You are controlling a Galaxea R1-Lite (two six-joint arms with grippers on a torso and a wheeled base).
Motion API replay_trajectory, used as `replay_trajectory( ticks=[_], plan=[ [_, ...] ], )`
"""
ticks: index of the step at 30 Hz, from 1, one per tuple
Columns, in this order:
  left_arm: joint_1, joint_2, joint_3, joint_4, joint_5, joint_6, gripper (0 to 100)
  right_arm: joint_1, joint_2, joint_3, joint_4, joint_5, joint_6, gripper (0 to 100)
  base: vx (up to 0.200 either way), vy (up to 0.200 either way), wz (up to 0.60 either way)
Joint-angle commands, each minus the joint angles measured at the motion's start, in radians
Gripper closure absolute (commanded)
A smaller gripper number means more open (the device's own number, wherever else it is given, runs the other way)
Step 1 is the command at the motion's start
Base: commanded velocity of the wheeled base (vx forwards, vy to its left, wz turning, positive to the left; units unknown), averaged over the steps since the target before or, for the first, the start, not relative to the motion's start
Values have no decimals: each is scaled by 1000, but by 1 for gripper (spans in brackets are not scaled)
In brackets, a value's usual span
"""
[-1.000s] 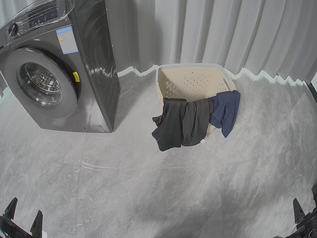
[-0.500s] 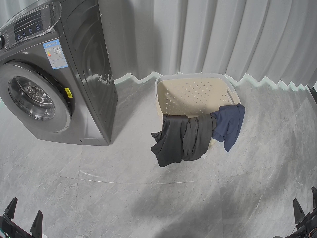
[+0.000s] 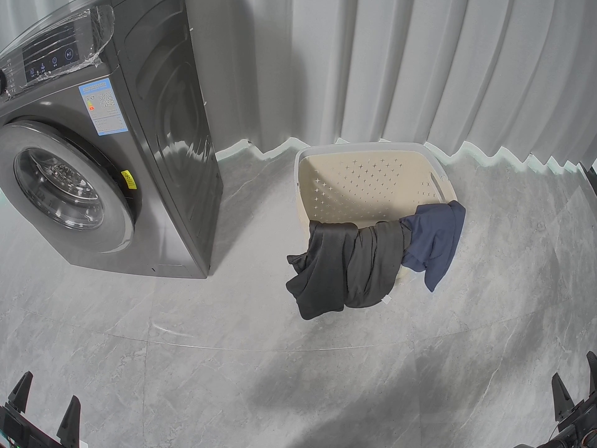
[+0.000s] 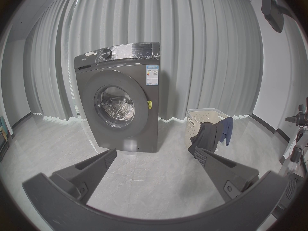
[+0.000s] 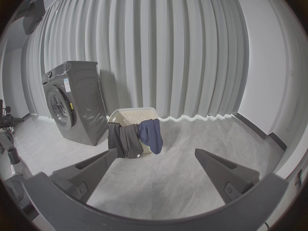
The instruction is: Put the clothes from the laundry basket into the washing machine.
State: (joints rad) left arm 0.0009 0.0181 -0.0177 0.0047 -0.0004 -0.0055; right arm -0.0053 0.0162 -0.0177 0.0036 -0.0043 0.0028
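The whole robot has rolled forward a little since a second ago; the things themselves lie unmoved. Nothing is loaded yet. The dark garment [image 3: 339, 259] and navy garment [image 3: 435, 238] hang over the front rim of the laundry basket [image 3: 373, 150], beside the washing machine [image 3: 168, 126], whose door [image 3: 62, 185] looks shut. The left gripper [image 4: 154, 150] and right gripper [image 5: 155, 150] sit low, well short of the basket, jaws spread and empty. The clothes hide the basket's bottom.

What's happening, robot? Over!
Left hand and right hand open, empty. Dark clothes and blue garment draped over laundry basket rim. Washing machine door shut.
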Motion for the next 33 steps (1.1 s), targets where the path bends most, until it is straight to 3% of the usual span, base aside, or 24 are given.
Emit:
replay_trajectory(
  ticks=[1, 6, 18, 30, 33],
  plan=[
    [1, -18, 15, 0, -3, 2, 0, 1, -13, 16, -1, 0, 0, 0, 0, -200, 0],
    [1, -18, 15, 0, -3, 6, 0, 1, -13, 16, 1, 0, 2, 0, 0, -200, 0],
    [1, -18, 15, -2, -4, 7, 0, 1, -13, 16, -1, 0, 2, 0, 0, 0, 0],
    [1, -18, 15, -2, -3, -2, 0, 1, -13, 16, -1, 0, 2, 0, 200, 0, 0],
    [1, -18, 15, -2, -1, -4, 0, 1, -13, 16, -1, 0, 2, 0, 0, 0, 0]
  ],
)
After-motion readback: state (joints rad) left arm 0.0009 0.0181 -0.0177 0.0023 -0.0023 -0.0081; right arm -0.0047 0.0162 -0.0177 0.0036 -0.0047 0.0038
